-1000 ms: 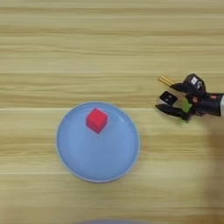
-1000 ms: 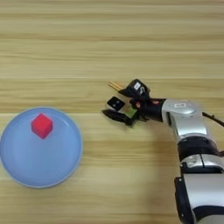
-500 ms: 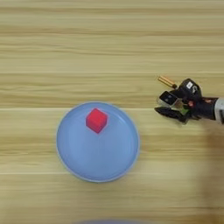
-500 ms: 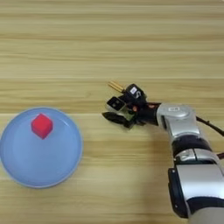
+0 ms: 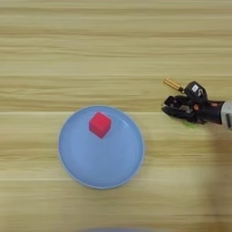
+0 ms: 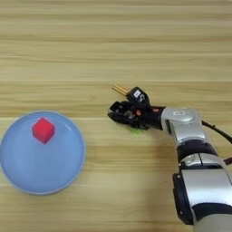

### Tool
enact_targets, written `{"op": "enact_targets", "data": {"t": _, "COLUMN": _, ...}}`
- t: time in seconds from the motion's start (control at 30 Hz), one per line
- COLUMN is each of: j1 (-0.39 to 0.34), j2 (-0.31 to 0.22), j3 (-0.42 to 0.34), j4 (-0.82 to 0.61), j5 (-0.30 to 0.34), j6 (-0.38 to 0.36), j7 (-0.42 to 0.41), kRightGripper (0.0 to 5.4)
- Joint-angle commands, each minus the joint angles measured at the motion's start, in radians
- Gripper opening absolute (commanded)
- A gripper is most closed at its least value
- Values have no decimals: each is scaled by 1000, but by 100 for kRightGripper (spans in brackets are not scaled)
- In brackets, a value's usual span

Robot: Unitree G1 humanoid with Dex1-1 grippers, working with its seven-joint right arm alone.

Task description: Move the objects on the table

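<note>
Resting on blue plate [image 5: 113, 174]: red cube [image 5: 100, 124].

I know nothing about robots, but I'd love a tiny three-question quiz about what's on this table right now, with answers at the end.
1. True or false: the red cube lies on the blue plate.
2. Which way from the plate is the robot's right hand? A) to its right B) to its left C) directly over it
3. Fill in the missing word: a thin brass-tipped stick pokes out just beyond the hand, on the ____ table.

Key
1. True; the cube sits in the plate's upper-middle part.
2. A; the hand is low over the bare wood, clear of the plate's rim.
3. wooden
</note>
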Motion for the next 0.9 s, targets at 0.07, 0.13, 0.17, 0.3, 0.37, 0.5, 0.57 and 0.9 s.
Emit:
{"op": "enact_targets", "data": {"t": 0.07, "j1": -74, "j2": -24, "j3": -13, "j4": -65, "j5": 15, "j6": -7, "j7": -7, "kRightGripper": 248}}
{"op": "enact_targets", "data": {"t": 0.13, "j1": -71, "j2": -22, "j3": -15, "j4": -81, "j5": 20, "j6": -4, "j7": 0, "kRightGripper": 248}}
{"op": "enact_targets", "data": {"t": 0.17, "j1": -70, "j2": -21, "j3": -16, "j4": -89, "j5": 22, "j6": -3, "j7": 4, "kRightGripper": 248}}
{"op": "enact_targets", "data": {"t": 0.3, "j1": -54, "j2": -12, "j3": -19, "j4": -167, "j5": 37, "j6": 10, "j7": 30, "kRightGripper": 248}}
{"op": "enact_targets", "data": {"t": 0.37, "j1": -41, "j2": -5, "j3": -19, "j4": -225, "j5": 49, "j6": 23, "j7": 44, "kRightGripper": 248}}
{"op": "enact_targets", "data": {"t": 0.5, "j1": 13, "j2": 13, "j3": -9, "j4": -416, "j5": 83, "j6": 79, "j7": 77, "kRightGripper": 248}}
{"op": "enact_targets", "data": {"t": 0.57, "j1": 40, "j2": 24, "j3": -1, "j4": -502, "j5": 98, "j6": 112, "j7": 94, "kRightGripper": 248}}
{"op": "enact_targets", "data": {"t": 0.9, "j1": 142, "j2": 89, "j3": 89, "j4": -789, "j5": 123, "j6": 230, "j7": 134, "kRightGripper": 248}}
